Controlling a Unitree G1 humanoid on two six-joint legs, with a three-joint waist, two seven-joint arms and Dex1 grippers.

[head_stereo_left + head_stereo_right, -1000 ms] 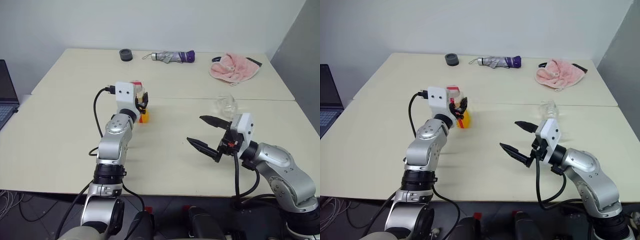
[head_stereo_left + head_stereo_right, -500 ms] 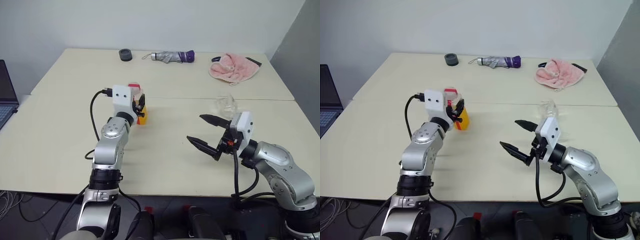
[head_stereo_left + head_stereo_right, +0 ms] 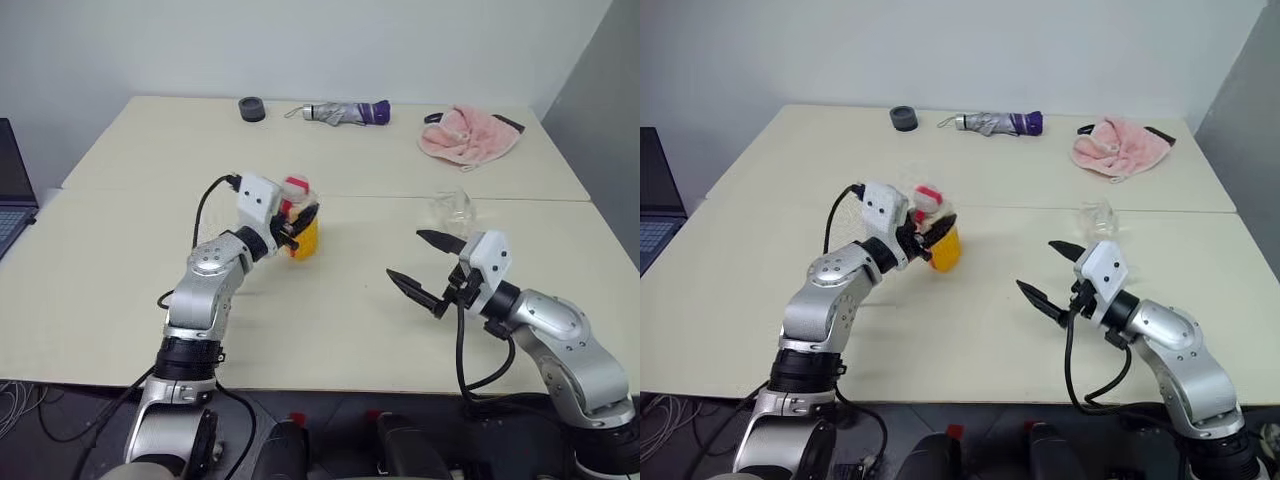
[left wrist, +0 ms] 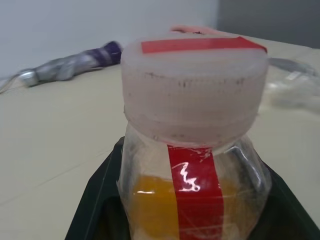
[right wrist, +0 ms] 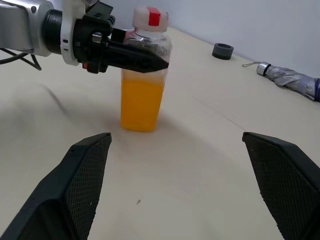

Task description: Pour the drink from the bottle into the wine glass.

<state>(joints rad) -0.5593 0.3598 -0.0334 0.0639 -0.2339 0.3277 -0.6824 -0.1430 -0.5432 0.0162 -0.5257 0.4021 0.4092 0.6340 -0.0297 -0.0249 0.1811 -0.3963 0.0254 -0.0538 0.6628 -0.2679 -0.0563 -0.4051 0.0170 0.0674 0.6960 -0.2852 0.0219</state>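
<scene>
The bottle (image 3: 304, 240) is held nearly upright above the middle of the table, its lower half full of the orange drink (image 5: 142, 102). It has a red label strip and a pale cap with red tape (image 4: 194, 75). My left gripper (image 3: 297, 222) is shut on the bottle just below the cap, reaching in level from the left. The clear wine glass (image 3: 453, 208) stands upright to the right, just behind my right gripper (image 3: 404, 254). That gripper hangs open and empty, pointing left toward the bottle, well apart from it.
At the far edge of the table (image 3: 120, 270) lie a black round object (image 3: 251, 109), a folded umbrella (image 3: 345, 113) and a pink towel (image 3: 468, 136). A laptop (image 3: 12, 190) sits at the far left. A seam crosses the table behind the bottle.
My left gripper has swung to the right and turned, carrying the bottle toward the table's middle. The right gripper has stayed open and nearly in place.
</scene>
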